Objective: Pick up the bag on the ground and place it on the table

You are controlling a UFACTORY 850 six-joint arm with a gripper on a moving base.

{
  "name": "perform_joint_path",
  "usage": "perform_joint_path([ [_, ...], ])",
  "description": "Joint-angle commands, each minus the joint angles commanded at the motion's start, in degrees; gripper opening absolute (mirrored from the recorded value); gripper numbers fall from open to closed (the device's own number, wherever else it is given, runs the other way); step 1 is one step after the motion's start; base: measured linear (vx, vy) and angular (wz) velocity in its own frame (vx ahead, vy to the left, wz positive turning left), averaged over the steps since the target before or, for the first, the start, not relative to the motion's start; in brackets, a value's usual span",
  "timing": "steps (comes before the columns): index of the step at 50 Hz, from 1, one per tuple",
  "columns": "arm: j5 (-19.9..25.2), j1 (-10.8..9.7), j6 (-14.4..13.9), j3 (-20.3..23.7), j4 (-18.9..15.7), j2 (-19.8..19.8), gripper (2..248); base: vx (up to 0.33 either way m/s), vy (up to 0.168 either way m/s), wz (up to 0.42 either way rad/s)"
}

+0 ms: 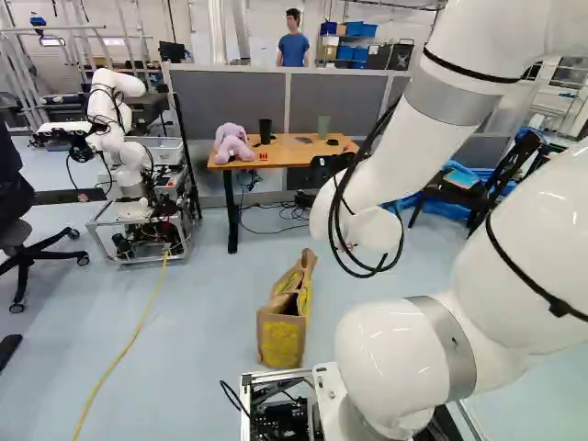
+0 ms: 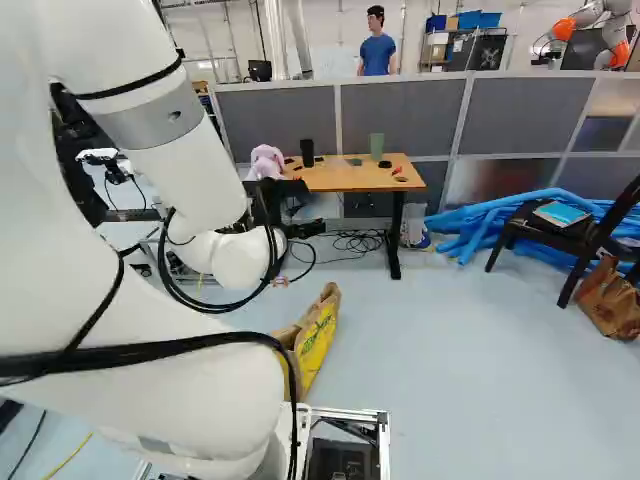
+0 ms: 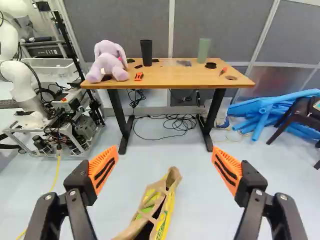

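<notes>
The black gripper (image 2: 304, 229) shows partly beyond the arm in the right base view. In the wrist view the gripper (image 3: 165, 158) is wide open, its orange pads far apart with nothing gripped. A brown paper bag with yellow print (image 1: 281, 338) stands on the floor just ahead of the base. In the wrist view the bag (image 3: 166, 212) lies below and between the spread fingers, clear of both, its near part cut off from sight. The wooden table (image 3: 175, 77) stands farther ahead against the grey partition.
On the table are a purple plush toy (image 3: 108, 62), a dark cup (image 3: 146, 52), a green cup (image 3: 203, 50) and small items. Cables (image 3: 172, 124) lie under it. Another robot (image 1: 129, 156) stands left; blue tubes (image 2: 480, 220), a chair (image 2: 565, 225) and another brown bag (image 2: 608, 300) are right.
</notes>
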Motion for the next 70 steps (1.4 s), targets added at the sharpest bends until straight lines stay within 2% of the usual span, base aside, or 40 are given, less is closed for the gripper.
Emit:
perform_joint_path([
  [17, -6.4, 0.8, 0.0, -5.3, 0.0, -5.6, 247, 0.000, 0.000, 0.000],
  [45, -23.0, 2.0, 0.0, -13.9, 0.1, -13.9, 247, 0.000, 0.000, 0.000],
  [70, -38.1, 1.8, 0.0, -21.3, 1.3, -20.5, 247, 0.000, 0.000, 0.000],
])
